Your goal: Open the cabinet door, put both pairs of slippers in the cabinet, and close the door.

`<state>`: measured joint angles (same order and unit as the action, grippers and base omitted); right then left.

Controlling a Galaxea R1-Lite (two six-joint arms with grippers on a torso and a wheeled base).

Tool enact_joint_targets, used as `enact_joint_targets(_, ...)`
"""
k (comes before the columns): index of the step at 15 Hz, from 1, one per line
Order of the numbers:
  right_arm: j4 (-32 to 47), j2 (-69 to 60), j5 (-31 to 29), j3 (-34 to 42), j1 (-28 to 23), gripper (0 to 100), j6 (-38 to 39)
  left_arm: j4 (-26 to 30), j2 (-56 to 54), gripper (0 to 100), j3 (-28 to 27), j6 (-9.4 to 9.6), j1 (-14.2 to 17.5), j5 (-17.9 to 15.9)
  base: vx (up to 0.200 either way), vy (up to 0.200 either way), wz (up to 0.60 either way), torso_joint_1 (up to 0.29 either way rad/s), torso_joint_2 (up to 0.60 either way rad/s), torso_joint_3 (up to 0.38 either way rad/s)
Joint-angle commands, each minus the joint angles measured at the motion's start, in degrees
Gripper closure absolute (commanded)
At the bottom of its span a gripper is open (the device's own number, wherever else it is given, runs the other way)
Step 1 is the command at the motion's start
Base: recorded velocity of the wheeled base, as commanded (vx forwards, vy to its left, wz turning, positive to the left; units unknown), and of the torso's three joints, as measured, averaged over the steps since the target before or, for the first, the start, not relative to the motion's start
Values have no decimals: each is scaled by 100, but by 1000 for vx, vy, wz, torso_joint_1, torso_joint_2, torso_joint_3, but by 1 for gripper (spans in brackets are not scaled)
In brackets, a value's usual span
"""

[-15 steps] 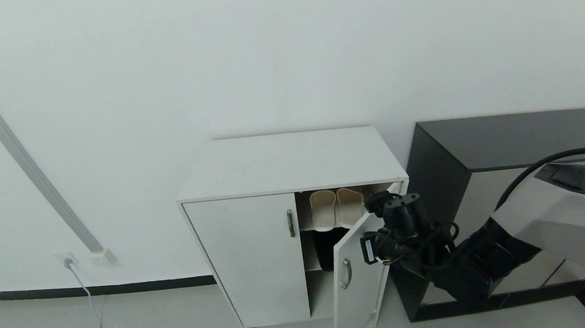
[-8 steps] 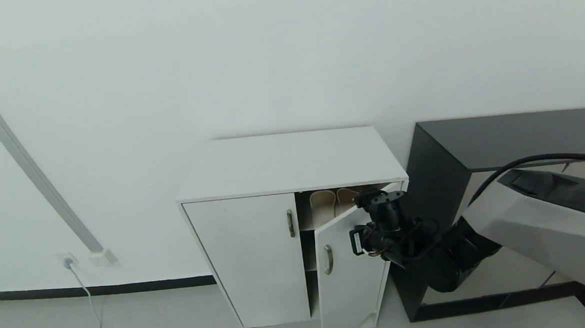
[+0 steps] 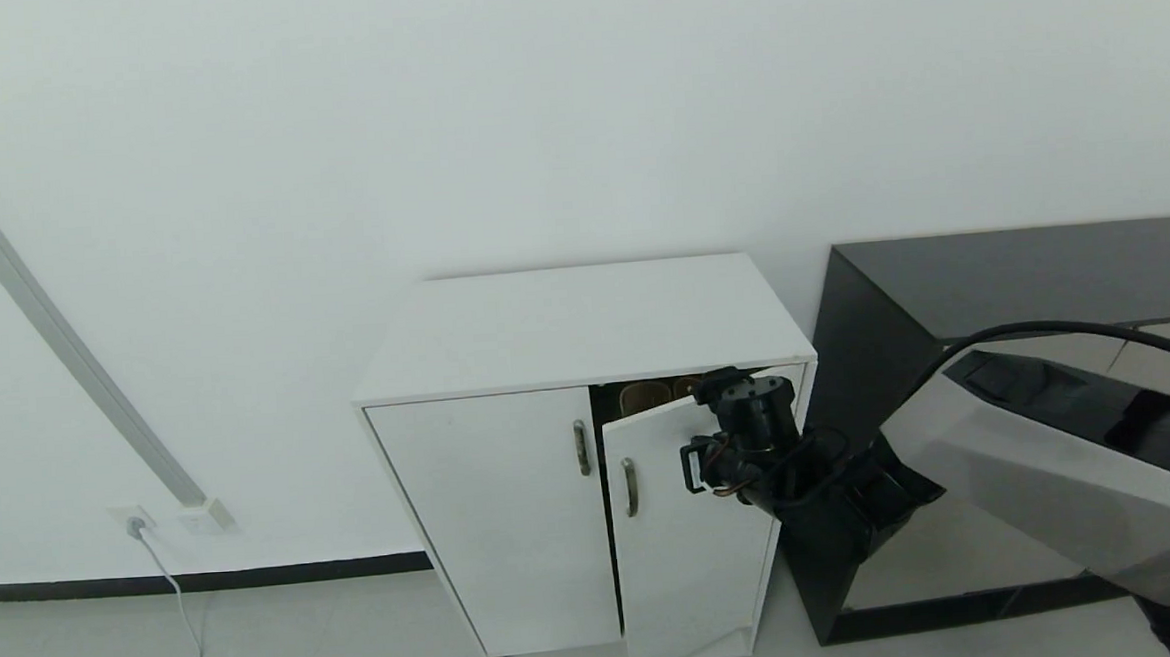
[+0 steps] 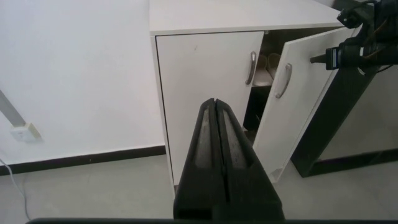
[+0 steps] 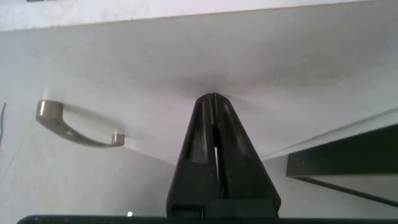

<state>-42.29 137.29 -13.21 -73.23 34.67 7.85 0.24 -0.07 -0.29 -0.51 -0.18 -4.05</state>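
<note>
The white cabinet [image 3: 585, 323] stands against the wall with its left door [image 3: 500, 523] closed. Its right door [image 3: 687, 553] is ajar by a narrow gap. In the dark slit at the top I see the ends of beige slippers [image 3: 646, 396] on the upper shelf. My right gripper [image 3: 717, 392] is shut, its tips pressed against the outer face of the right door [image 5: 280, 68] near the top edge, away from the door's handle [image 5: 78, 123]. My left gripper [image 4: 214, 102] is shut and empty, held back in front of the cabinet [image 4: 211, 56], facing the left door.
A black low unit with a mirrored front [image 3: 943, 290] stands right against the cabinet's right side. A wall socket with a cable [image 3: 135, 522] and a slanted grey conduit [image 3: 54, 326] are on the left. Bare floor [image 3: 261, 646] lies before the cabinet.
The right gripper has pushed the right door from wide open to nearly closed, moving left towards the cabinet. The slippers, plainly seen before, are now mostly hidden.
</note>
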Motion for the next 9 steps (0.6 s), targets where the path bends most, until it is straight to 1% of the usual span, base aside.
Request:
enact_joint_targets(1, 1, 175, 3, -209, -4, 100, -3, 2, 7, 100, 3, -2, 1, 0, 0, 0, 0, 0, 0, 0)
enact_joint_targets(4, 116, 325, 3, -605, -48, 100, -3, 2, 7, 100, 3, -2, 1, 0, 0, 0, 0, 0, 0, 0)
enact_joint_targets(9, 344, 430, 12, -1036, -154, 100, -3, 2, 7, 100, 3, -2, 1, 0, 0, 0, 0, 0, 0, 0)
